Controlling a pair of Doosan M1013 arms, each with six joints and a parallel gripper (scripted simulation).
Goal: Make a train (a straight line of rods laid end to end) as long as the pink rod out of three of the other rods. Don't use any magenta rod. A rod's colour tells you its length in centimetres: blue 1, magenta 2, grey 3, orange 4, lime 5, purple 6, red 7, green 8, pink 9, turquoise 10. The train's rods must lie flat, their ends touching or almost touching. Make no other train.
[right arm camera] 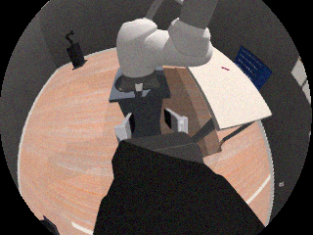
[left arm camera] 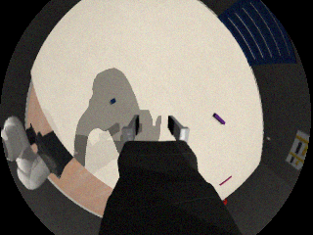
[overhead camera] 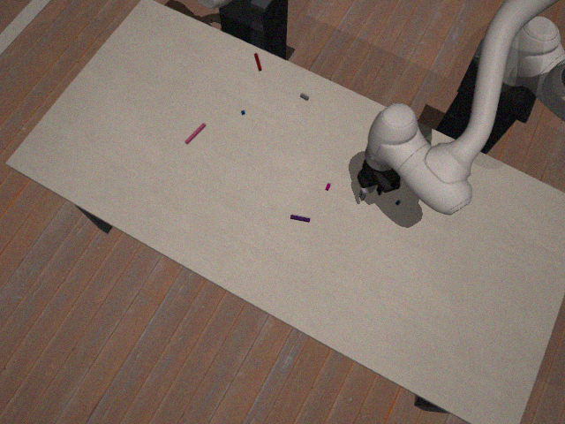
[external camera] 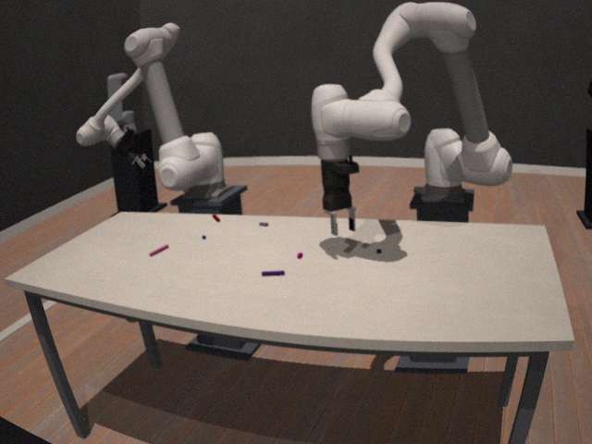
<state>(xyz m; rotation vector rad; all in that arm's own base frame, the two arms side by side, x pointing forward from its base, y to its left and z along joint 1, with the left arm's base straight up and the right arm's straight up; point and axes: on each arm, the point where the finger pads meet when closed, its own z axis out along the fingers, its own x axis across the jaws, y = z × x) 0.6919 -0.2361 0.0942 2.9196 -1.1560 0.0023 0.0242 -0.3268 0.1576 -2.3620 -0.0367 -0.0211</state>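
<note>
A pink rod (overhead camera: 195, 133) (external camera: 159, 250) (left arm camera: 225, 180), a red rod (overhead camera: 258, 62) (external camera: 216, 217), a grey rod (overhead camera: 304, 96) (external camera: 263, 224) and a purple rod (overhead camera: 300, 218) (external camera: 273, 273) (left arm camera: 219, 118) lie flat and apart. One blue rod (overhead camera: 243, 112) (external camera: 203, 237) lies between the pink and grey rods. Another blue rod (overhead camera: 397, 201) (external camera: 378, 251) (left arm camera: 112, 101) lies in the left arm's shadow. My left gripper (overhead camera: 371, 193) (external camera: 343, 230) (left arm camera: 154, 120) is open and empty above the table, between the magenta and this blue rod. My right gripper (external camera: 141, 161) (right arm camera: 149, 117) is open and empty, off the table.
A magenta rod (overhead camera: 327, 186) (external camera: 300, 255) lies near the purple rod. The red rod is close to the back edge of the table (overhead camera: 182, 219) (external camera: 406, 305). The left arm reaches over the table from the back; the right arm is folded beyond the table.
</note>
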